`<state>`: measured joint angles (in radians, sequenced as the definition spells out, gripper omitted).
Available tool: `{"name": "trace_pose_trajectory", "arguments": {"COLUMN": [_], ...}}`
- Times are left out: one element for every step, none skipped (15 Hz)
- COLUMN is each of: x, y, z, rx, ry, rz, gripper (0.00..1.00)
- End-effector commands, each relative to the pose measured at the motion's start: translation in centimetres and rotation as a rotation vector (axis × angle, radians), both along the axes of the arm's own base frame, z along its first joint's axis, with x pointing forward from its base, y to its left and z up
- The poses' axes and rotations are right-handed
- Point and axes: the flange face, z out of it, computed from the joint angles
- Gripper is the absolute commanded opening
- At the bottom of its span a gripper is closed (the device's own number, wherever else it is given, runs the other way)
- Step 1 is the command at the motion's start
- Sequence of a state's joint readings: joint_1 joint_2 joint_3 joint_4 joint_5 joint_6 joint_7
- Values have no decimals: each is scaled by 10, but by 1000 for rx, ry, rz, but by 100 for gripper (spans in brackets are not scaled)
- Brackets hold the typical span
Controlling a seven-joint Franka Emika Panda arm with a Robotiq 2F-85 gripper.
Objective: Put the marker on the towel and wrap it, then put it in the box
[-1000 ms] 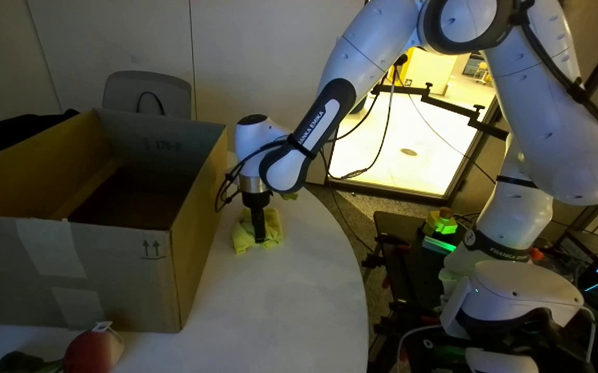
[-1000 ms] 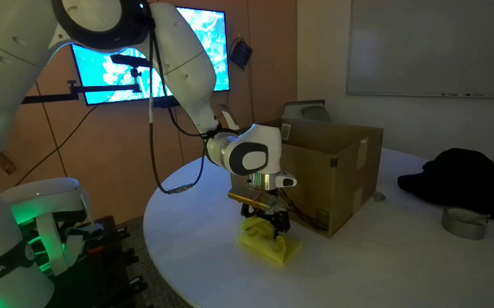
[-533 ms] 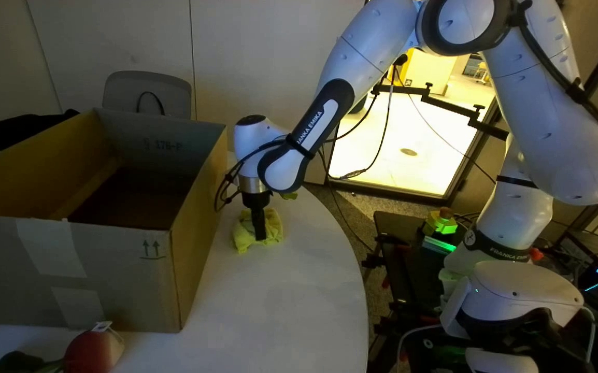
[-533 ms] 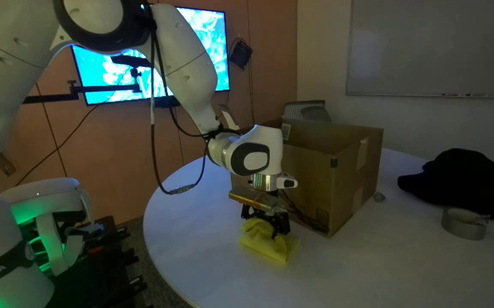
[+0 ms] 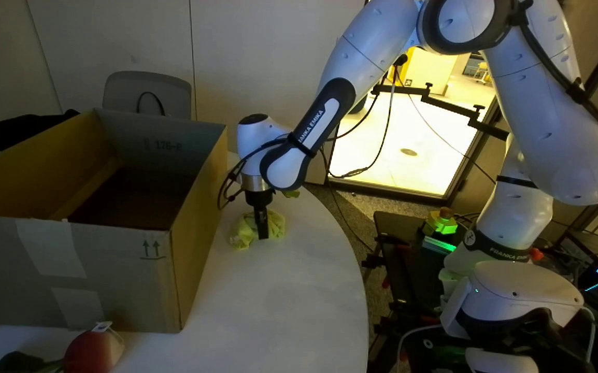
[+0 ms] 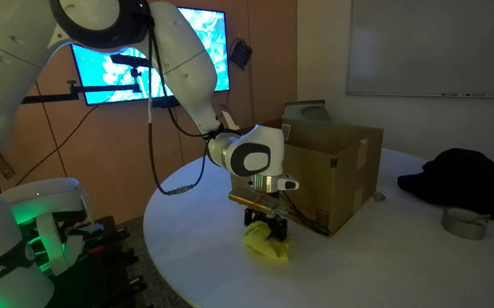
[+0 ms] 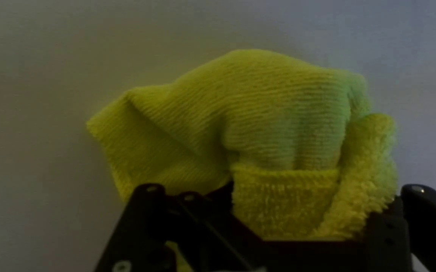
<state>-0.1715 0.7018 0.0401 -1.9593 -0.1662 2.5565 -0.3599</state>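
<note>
The yellow towel point(image 6: 268, 250) lies bunched on the table under my gripper point(image 6: 266, 233). Seen in the wrist view, its folds point(image 7: 278, 113) bulge up between the fingers, with a hemmed edge and a fluffy roll caught between them. My gripper point(image 7: 308, 200) has closed in on this bundle from both sides, pointing straight down. The marker is not visible; whether it lies inside the folds I cannot tell. Beside the towel stands the large cardboard box point(image 5: 71, 269), open at the top, its near wall close to my wrist in both exterior views.
On the white round table point(image 5: 288, 300) a red and white object point(image 5: 91, 349) sits by the box's front. A grey tape roll point(image 6: 464, 224), a black cloth point(image 6: 461, 184) and a small grey lump point(image 6: 379, 196) lie past the box. The box's high walls rise above the gripper's fingers.
The fingers have drawn together and pulled the towel's sides inward, so the cloth is more bunched and narrower. The arm has barely shifted. The box has not moved.
</note>
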Motion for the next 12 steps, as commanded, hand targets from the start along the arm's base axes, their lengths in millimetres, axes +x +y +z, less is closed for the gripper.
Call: {"name": "trace_pose_trajectory", "arguments": {"x": [-18,-22,-28,-34,-39,-42,-44,-45,-46,-45,-43,-40], "y": [-6,-9,-12,-15,-18,-20,-21,-22,-21,-20,-17,-15], "z": [23,31,43,57,76,89,109,131,152,174,198,222], "rx": [-25,-34,-45,-57,-67,-77,-91,-99,-108,-121,-132,-141], "ry": [12,10,7,6,4,10,1,-1,-7,-19,-48,-71], "rz": [-29,-38,-38,-40,-47,-48,-59,-61,-61,-73,-89,-98], "gripper": [9,9,11,12,12,12,12,12,12,12,12,12]}}
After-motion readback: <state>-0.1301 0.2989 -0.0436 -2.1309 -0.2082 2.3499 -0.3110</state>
